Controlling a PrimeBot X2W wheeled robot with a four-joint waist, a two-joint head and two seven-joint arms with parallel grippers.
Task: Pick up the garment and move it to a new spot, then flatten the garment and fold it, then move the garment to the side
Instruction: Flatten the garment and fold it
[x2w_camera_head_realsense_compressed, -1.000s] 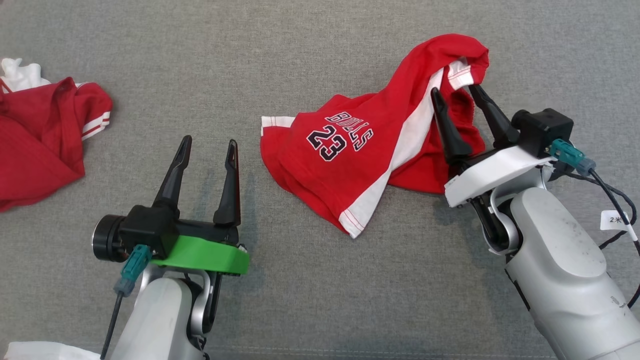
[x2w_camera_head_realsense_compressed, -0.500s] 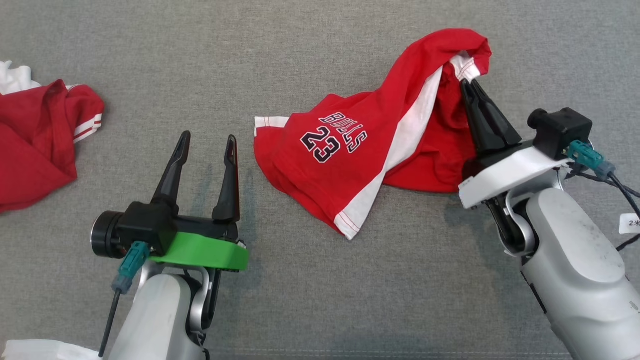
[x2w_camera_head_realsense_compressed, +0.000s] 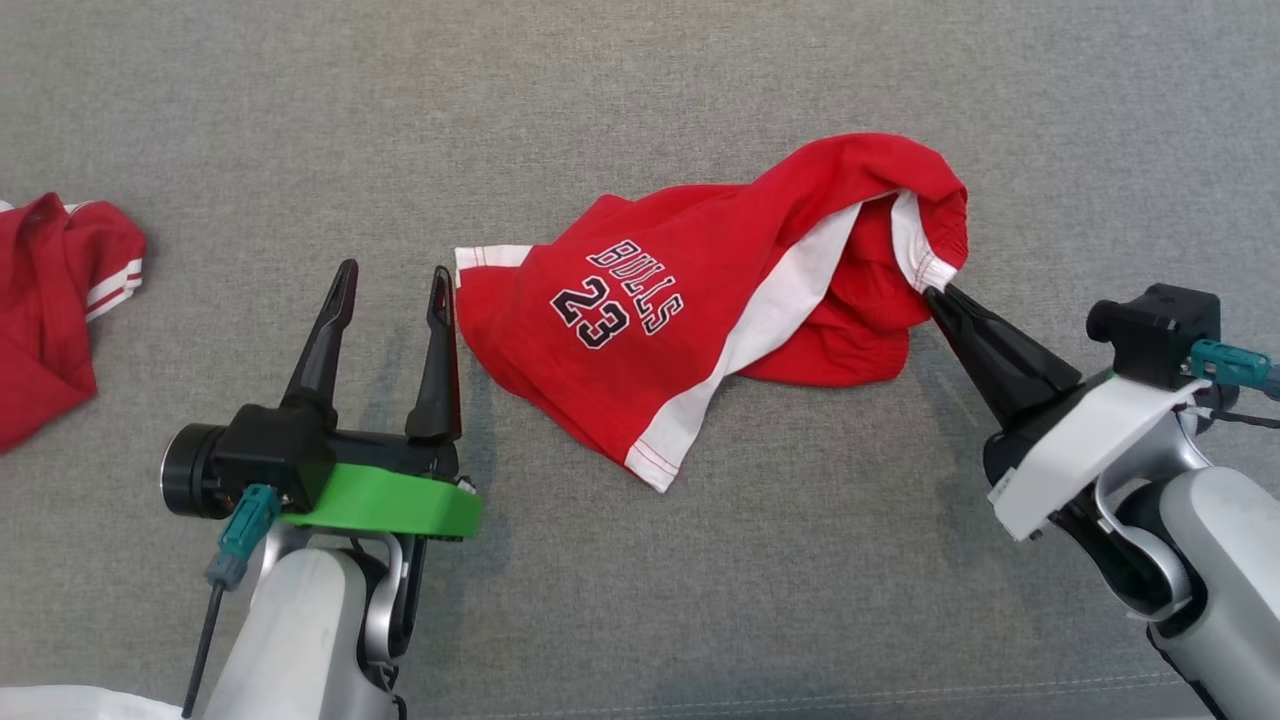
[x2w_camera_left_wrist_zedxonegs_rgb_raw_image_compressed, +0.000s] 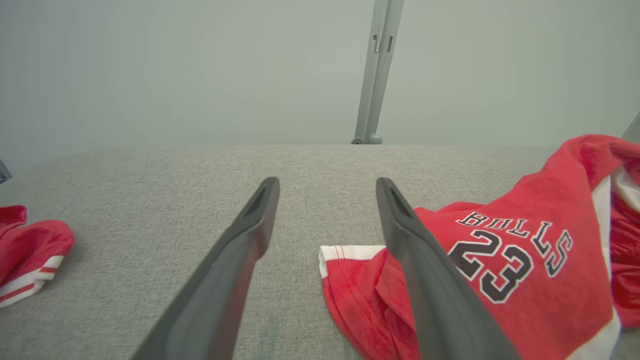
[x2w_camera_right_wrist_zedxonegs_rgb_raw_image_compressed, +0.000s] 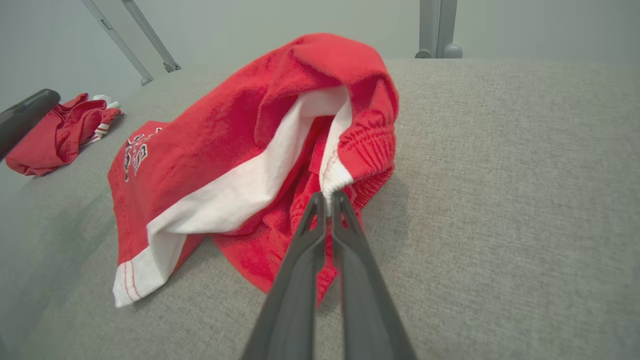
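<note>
The garment (x2w_camera_head_realsense_compressed: 700, 300) is a pair of red shorts with white side stripes and "BULLS 23" printed on it, crumpled on the grey cloth surface. My right gripper (x2w_camera_head_realsense_compressed: 935, 293) is shut on the garment's elastic waistband at its right end, and that pinch shows up close as my right gripper (x2w_camera_right_wrist_zedxonegs_rgb_raw_image_compressed: 327, 197) on the garment (x2w_camera_right_wrist_zedxonegs_rgb_raw_image_compressed: 240, 150). My left gripper (x2w_camera_head_realsense_compressed: 390, 275) stands open just left of the garment's white-hemmed leg, touching nothing. Its open fingers (x2w_camera_left_wrist_zedxonegs_rgb_raw_image_compressed: 250, 235) frame bare cloth, with the garment (x2w_camera_left_wrist_zedxonegs_rgb_raw_image_compressed: 500, 260) to their right.
Another red garment with white stripes (x2w_camera_head_realsense_compressed: 50, 290) lies at the far left edge, seen also as a red heap (x2w_camera_right_wrist_zedxonegs_rgb_raw_image_compressed: 55, 132) in the right wrist view. A grey metal post (x2w_camera_left_wrist_zedxonegs_rgb_raw_image_compressed: 377, 70) rises behind the surface. Bare grey cloth (x2w_camera_head_realsense_compressed: 640, 90) stretches beyond and in front of the shorts.
My right gripper went from open around the waistband to shut on it, then pulled back toward the lower right, dragging that end. The head camera has shifted too. The left gripper stayed open.
</note>
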